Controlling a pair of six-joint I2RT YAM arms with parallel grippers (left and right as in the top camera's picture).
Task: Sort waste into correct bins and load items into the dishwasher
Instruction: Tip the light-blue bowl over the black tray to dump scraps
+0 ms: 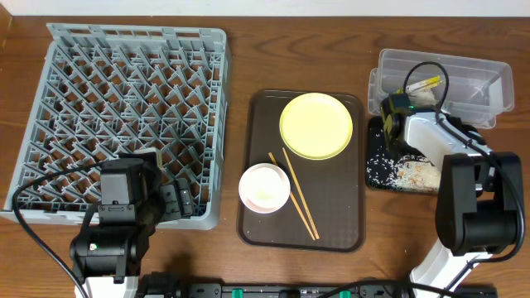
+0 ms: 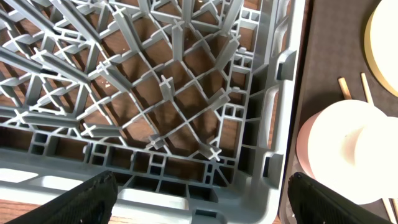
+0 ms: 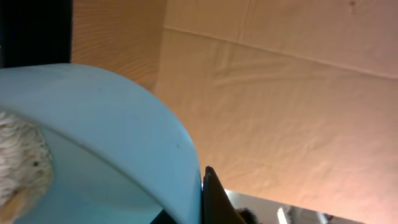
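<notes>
My right gripper (image 3: pixel 203 186) is shut on the rim of the light-blue bowl (image 3: pixel 112 137) and holds it tilted over the black tray (image 1: pixel 377 161), with rice clinging inside the bowl (image 3: pixel 18 155). Rice crumbs (image 1: pixel 416 175) lie on that tray. The yellow-green wrapper (image 1: pixel 423 84) lies in the clear tub (image 1: pixel 489 74). My left gripper (image 2: pixel 205 205) is open and empty above the grey dish rack's (image 1: pixel 124 108) near right corner. The yellow plate (image 1: pixel 316 125), white bowl (image 1: pixel 265 188) and chopsticks (image 1: pixel 296 194) lie on the brown serving tray (image 1: pixel 344 223). I cannot make out the tissue or the cup.
The rack's wall (image 2: pixel 273 124) stands between my left gripper and the white bowl (image 2: pixel 339 149). The right arm's base (image 1: pixel 472 215) stands at the front right, close to the black tray. Bare wooden table shows between the rack and the brown tray.
</notes>
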